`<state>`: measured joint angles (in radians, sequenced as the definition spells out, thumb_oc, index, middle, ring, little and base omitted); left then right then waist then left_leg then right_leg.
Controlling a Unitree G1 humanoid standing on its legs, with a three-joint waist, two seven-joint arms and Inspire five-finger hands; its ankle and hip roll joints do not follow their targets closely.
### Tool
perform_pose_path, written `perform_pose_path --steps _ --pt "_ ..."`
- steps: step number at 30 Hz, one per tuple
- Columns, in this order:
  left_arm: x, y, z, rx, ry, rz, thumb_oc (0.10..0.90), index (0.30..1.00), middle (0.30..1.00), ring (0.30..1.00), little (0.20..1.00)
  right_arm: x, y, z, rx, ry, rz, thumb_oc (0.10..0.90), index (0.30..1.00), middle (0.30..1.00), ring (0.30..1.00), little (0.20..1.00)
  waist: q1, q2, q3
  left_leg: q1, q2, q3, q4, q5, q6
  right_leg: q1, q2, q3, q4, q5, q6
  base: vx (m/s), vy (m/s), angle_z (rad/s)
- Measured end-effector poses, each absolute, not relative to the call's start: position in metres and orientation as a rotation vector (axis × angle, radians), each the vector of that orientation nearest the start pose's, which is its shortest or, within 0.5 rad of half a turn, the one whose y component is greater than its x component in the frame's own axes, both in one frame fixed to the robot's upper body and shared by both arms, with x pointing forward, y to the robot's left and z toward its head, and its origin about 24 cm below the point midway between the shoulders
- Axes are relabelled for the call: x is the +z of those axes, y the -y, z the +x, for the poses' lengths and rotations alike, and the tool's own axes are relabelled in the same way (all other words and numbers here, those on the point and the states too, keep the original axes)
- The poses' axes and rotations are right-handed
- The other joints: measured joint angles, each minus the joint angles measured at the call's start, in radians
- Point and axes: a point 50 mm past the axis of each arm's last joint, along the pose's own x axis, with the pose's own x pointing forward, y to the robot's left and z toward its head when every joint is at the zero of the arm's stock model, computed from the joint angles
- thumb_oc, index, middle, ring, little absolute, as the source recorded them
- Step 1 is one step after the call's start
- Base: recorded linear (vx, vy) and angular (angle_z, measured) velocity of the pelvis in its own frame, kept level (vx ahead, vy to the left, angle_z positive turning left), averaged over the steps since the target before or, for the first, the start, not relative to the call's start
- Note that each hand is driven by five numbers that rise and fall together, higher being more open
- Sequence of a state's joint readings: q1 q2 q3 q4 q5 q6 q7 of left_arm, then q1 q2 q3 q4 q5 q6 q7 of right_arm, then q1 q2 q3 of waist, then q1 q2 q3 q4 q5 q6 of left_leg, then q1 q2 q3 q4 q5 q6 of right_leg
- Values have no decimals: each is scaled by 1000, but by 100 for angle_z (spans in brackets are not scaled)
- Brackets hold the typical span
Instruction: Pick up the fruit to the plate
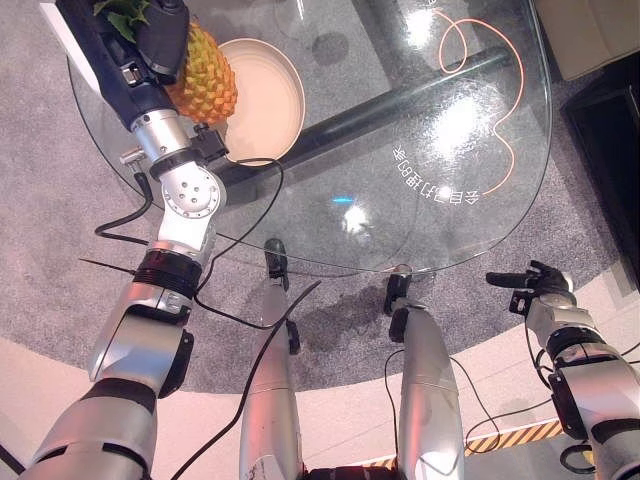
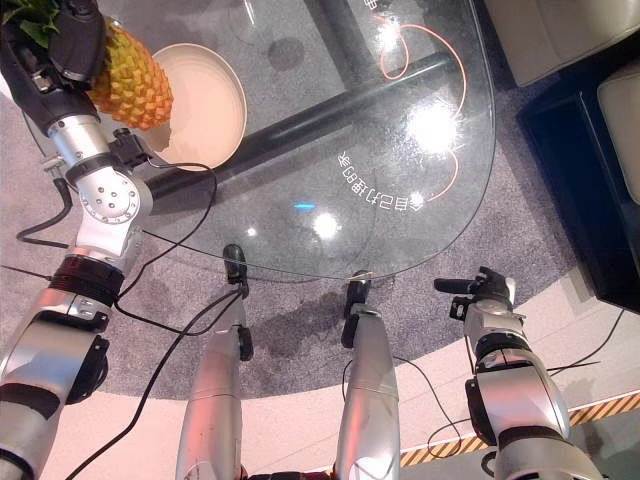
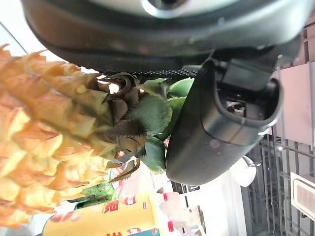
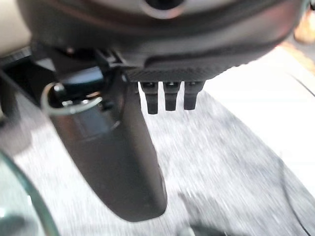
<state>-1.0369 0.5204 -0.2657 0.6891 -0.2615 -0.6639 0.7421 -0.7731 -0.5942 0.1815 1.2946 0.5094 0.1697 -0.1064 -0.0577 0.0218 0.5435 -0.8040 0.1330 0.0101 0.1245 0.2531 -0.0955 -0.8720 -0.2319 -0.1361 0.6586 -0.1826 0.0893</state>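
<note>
left hand curled round the leafy crown end of the yellow-orange scaly pineapple | pineapple held over near rim of round cream plate at glass desk far-left edge | likely heavy, stiff, prickly; crown grip may swing | right hand idle, fingers relaxed, beyond the desk's near-right edge

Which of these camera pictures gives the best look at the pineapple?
The left wrist view: the pineapple is very close, its scales and green crown clear. Both eye views show it smaller, in the left hand beside the plate.
</note>
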Motion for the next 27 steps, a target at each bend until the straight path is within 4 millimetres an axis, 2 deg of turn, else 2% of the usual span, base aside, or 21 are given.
perform_pose_path --steps 4,11,15,19,27 --pt "288 -197 360 452 1012 -7 100 300 300 300 200 27 321 325 -399 -637 -86 800 900 900 900 900 0 -5 0 1 2 -7 0 4 0 1 3 -4 6 3 -5 0 0 0" --pt "290 -196 361 424 1008 -10 100 300 300 300 200 24 317 325 -368 -648 -105 800 900 900 900 900 1 -18 -1 -1 4 -18 -1 -6 5 2 5 -13 6 7 -11 -1 1 0" --pt "291 -194 362 402 1006 -9 100 300 300 300 200 22 313 326 -354 -657 -116 800 900 900 900 900 0 -36 -1 -4 2 -17 -1 -3 10 4 4 -14 0 9 -10 0 0 0" --pt "290 -188 363 362 997 13 100 300 300 300 200 19 300 331 -318 -658 -120 800 900 900 900 900 2 -57 -1 -4 1 -18 0 1 5 4 3 -15 0 9 -10 0 0 0" --pt "285 -190 367 356 969 37 100 300 300 300 200 20 291 336 -295 -649 -112 800 900 900 900 900 -1 -58 -1 -7 5 -19 -3 -9 7 1 8 -15 0 9 -10 0 0 0"
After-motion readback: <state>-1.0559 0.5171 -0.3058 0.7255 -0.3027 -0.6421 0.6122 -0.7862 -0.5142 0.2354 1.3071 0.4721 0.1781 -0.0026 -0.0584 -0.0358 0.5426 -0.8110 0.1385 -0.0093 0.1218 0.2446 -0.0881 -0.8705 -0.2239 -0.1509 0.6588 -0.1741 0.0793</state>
